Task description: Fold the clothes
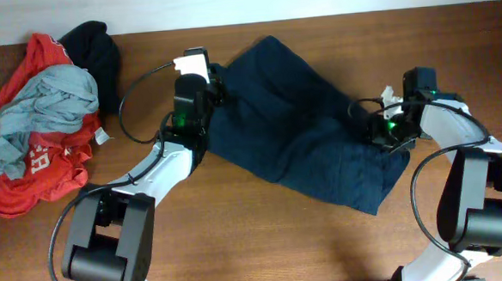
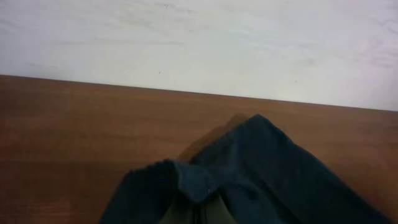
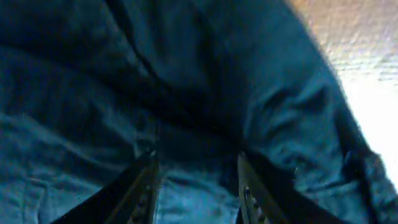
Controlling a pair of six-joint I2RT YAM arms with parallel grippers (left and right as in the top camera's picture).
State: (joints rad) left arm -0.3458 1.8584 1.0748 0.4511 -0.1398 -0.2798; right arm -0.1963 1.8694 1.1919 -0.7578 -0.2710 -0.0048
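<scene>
I have the clothes [image 1: 302,129] mid-way across the tabletop [image 1: 265,243], long axis 10 to 4 o'clock, left fingers [image 2: 217,216] clamped on their 10 o'clock end, right fingers [image 3: 144,186] apart over the 3 o'clock edge.

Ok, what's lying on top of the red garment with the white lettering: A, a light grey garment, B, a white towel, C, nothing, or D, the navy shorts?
A: a crumpled light grey garment is draped over the red garment, while the navy shorts lie apart from that pile.
</scene>
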